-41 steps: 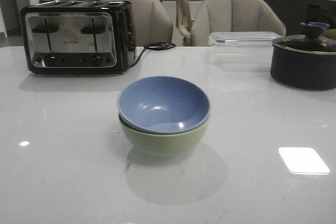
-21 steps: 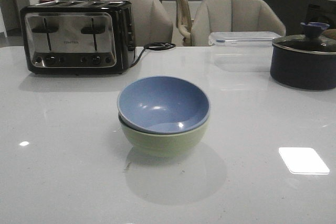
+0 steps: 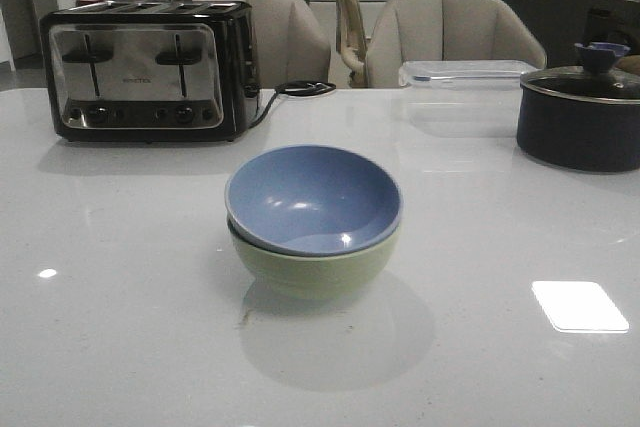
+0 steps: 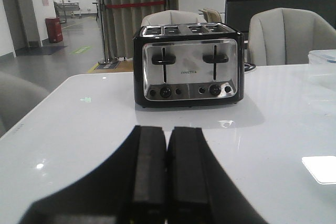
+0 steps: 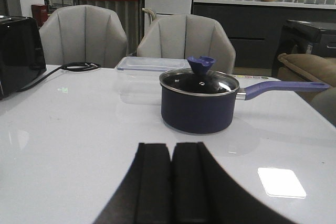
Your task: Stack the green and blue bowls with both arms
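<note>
Both arms hang back well above the white table (image 3: 120, 327). The left gripper (image 4: 167, 145) has its fingers pressed together on nothing, and the right gripper (image 5: 171, 161) is clenched the same way, empty. Mid-table, the blue bowl (image 3: 312, 197) sits nested inside the green bowl (image 3: 315, 269), slightly tilted. Farther back, a toaster (image 3: 145, 69) stands at the left, a clear lidded container (image 3: 465, 73) and a dark lidded pot (image 3: 580, 112) at the right, with chairs (image 3: 450, 37) behind.
</note>
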`<action>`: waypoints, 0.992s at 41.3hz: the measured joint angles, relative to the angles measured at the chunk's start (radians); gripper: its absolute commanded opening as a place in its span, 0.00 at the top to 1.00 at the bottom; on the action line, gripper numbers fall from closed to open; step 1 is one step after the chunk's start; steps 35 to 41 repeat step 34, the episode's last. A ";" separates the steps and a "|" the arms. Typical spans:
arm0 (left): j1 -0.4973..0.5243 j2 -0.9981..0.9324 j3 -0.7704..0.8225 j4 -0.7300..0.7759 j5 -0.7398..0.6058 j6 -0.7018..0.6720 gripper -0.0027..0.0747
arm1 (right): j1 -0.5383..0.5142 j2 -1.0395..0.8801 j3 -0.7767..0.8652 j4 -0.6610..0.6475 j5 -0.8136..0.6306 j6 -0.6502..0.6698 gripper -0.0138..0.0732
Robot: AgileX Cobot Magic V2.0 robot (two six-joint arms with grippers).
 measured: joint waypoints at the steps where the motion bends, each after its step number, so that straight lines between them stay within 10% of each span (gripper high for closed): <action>1: 0.000 0.000 0.000 0.000 0.000 0.000 0.84 | 0.000 0.000 0.000 -0.005 0.000 0.004 0.80; 41: 0.000 0.000 0.000 0.000 -0.002 0.000 0.84 | 0.000 -0.002 0.000 -0.016 0.000 0.025 0.80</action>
